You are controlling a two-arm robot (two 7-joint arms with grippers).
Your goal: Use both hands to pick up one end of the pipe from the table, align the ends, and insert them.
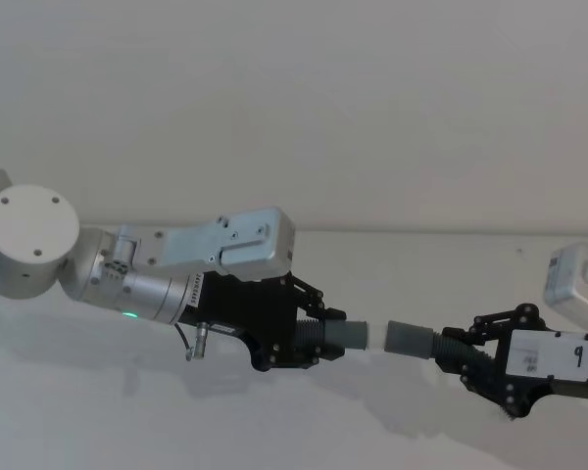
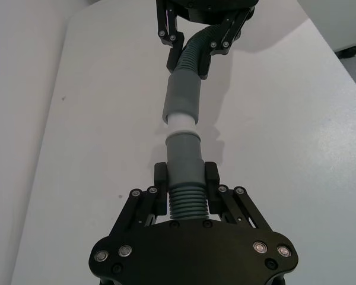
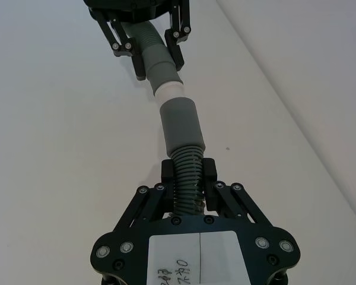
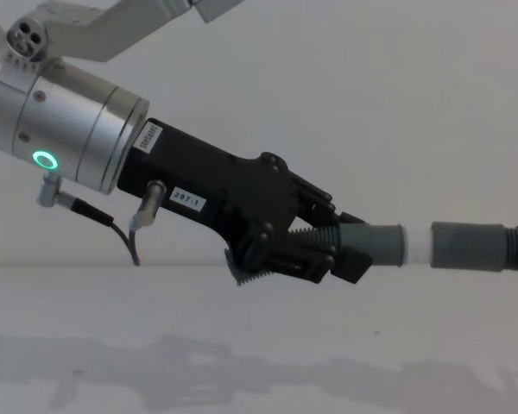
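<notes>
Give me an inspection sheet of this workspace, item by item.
Surface: white table, bare.
Job's things: two ribbed hose pieces held in the air, cuffs facing; left cuff with white tip at the mouth of right cuff, roughly in line.
Clutter: nothing seen.
Grippers: left gripper shut on its hose; right gripper shut on its hose.
Cables: thin black cable at left wrist.
Surroundings: plain pale wall.

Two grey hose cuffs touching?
Apart. Chest view: the short white tube tip spans a gap between the smooth grey cuff bearing it and the other grey cuff.
</notes>
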